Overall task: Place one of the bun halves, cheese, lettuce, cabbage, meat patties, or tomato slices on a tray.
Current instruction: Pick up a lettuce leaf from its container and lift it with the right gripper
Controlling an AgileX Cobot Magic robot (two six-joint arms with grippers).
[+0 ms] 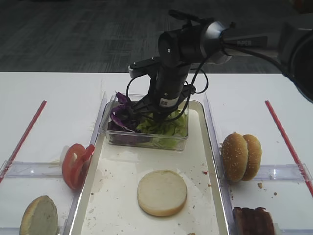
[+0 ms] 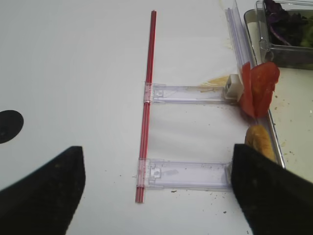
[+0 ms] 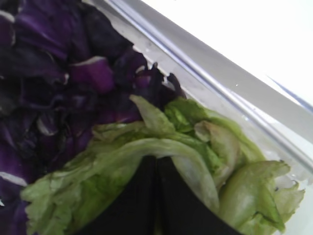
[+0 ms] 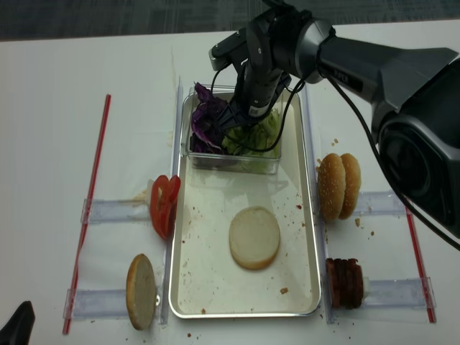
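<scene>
Lettuce [image 3: 146, 156], in the clear tub [image 1: 146, 139] at the tray's [image 1: 200, 147] far end, looks light, limp and easily torn; I'd pinch a folded rib. My right tool [image 3: 156, 196] is clamped shut among the leaves. Purple cabbage [image 3: 58, 73] crowds its left; tub walls hem it in. One bun half [image 1: 162, 192] lies nearer. The left tool [image 2: 156, 186] idles, jaws apart, over the worktop [image 2: 73, 73].

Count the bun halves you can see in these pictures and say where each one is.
4: one cut face up on the tray; one on edge left of the tray; two sesame halves upright together right of it. More may be hidden.
</scene>
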